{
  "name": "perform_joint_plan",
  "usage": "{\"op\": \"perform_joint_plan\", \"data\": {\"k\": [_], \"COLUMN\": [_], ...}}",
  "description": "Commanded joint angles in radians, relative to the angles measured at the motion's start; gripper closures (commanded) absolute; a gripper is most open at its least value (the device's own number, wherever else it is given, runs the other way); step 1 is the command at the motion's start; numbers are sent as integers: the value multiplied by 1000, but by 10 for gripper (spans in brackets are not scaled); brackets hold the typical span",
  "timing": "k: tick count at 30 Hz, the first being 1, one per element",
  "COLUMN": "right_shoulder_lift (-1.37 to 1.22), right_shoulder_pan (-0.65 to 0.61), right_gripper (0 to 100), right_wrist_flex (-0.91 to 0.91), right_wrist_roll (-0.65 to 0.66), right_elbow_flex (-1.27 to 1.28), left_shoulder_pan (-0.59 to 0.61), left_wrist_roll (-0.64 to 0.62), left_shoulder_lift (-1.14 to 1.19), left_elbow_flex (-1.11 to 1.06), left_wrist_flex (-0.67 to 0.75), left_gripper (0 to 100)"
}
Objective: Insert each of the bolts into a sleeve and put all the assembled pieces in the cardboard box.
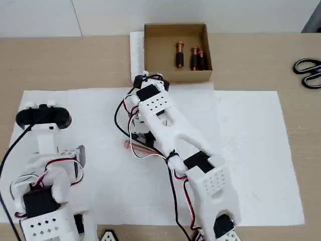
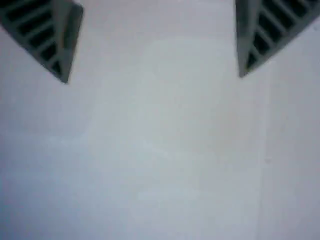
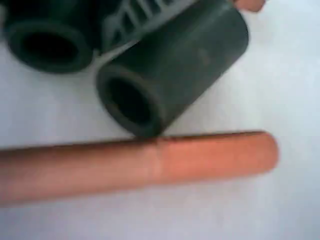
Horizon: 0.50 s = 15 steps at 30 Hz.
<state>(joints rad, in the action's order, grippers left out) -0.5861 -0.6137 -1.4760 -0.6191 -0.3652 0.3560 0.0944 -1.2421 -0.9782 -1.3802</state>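
Left wrist view shows me the left gripper (image 2: 152,75) spread wide over white paper (image 2: 160,160), while the right gripper (image 3: 131,22), grip state unclear to me, sits right by a black sleeve (image 3: 175,65) lying just beside the copper bolt (image 3: 135,167).

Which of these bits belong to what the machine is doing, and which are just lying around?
Part of the job: copper bolt, dark sleeves, cardboard box, assembled pieces inside it.
Just lying about: scissors, paper sheet.

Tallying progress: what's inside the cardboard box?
Three sleeved bolts lie in the box, two side by side. Its near wall hides the floor strip behind it.
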Motion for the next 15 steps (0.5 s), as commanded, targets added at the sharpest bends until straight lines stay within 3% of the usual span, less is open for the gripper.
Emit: {"op": "perform_joint_plan", "data": {"k": [1, 9, 12, 15], "right_shoulder_lift": [8, 18, 38, 90], "right_shoulder_pan": [7, 30, 61, 84], "right_gripper": [993, 994, 995, 995], "right_wrist_flex": [1, -4, -87, -193], "right_wrist_roll": [-2, -2, 3, 92], "right_elbow_flex": [-3, -6, -46, -110], "left_shoulder_pan": [-2, -2, -2, -2], "left_wrist_roll": [6, 6, 6, 6], "left_shoulder_lift": [-12, -12, -12, -3], "left_elbow_flex": [5, 5, 8, 13], "left_wrist_flex": [12, 11, 11, 11], "left_gripper": [792, 792, 791, 791]}}
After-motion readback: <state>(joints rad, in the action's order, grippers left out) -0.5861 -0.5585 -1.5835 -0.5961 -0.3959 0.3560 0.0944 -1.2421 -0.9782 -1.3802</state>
